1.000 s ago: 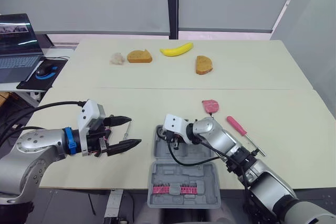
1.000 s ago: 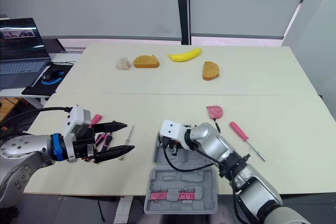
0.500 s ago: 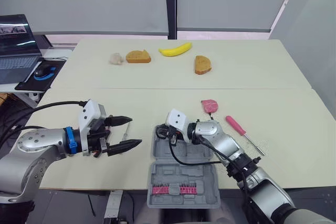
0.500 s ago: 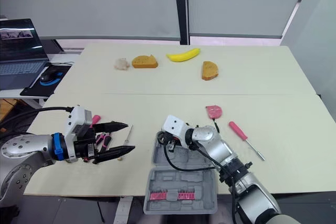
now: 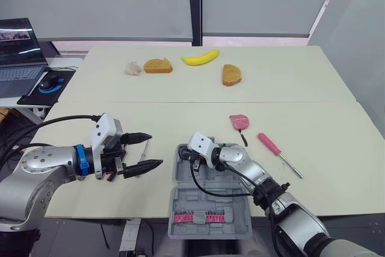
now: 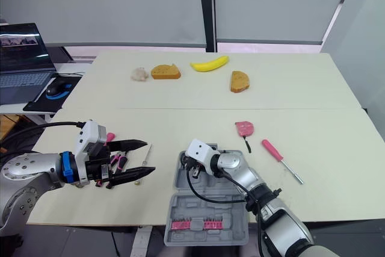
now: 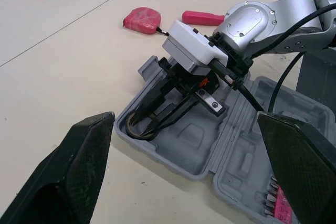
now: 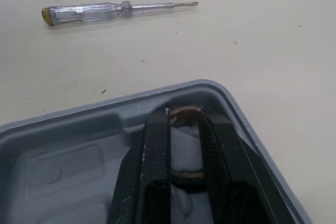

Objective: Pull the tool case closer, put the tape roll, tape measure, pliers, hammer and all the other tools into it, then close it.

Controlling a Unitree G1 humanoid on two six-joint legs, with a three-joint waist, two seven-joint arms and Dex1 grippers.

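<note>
The grey tool case (image 5: 231, 201) lies open at the table's front edge. My right gripper (image 5: 186, 156) reaches into its far left corner, shut on the black tape roll (image 8: 186, 113), which rests low in the tray (image 7: 140, 127). My left gripper (image 5: 146, 151) hovers open just left of the case, above a clear-handled screwdriver (image 6: 146, 155) and pink-and-black pliers (image 6: 118, 159). A pink tape measure (image 5: 239, 121) and a pink-handled screwdriver (image 5: 274, 147) lie to the right of the case.
Two bread slices (image 5: 159, 65) (image 5: 232, 74), a banana (image 5: 200, 58) and a small white lump (image 5: 132, 68) sit at the table's far side. A laptop (image 5: 17, 52) and mouse (image 5: 50, 80) are on a side desk at left. A pink bit holder (image 5: 195, 216) sits in the case's near half.
My right gripper has sunk a little deeper into the case's far left corner with the tape roll. The left gripper has stayed in place, open.
</note>
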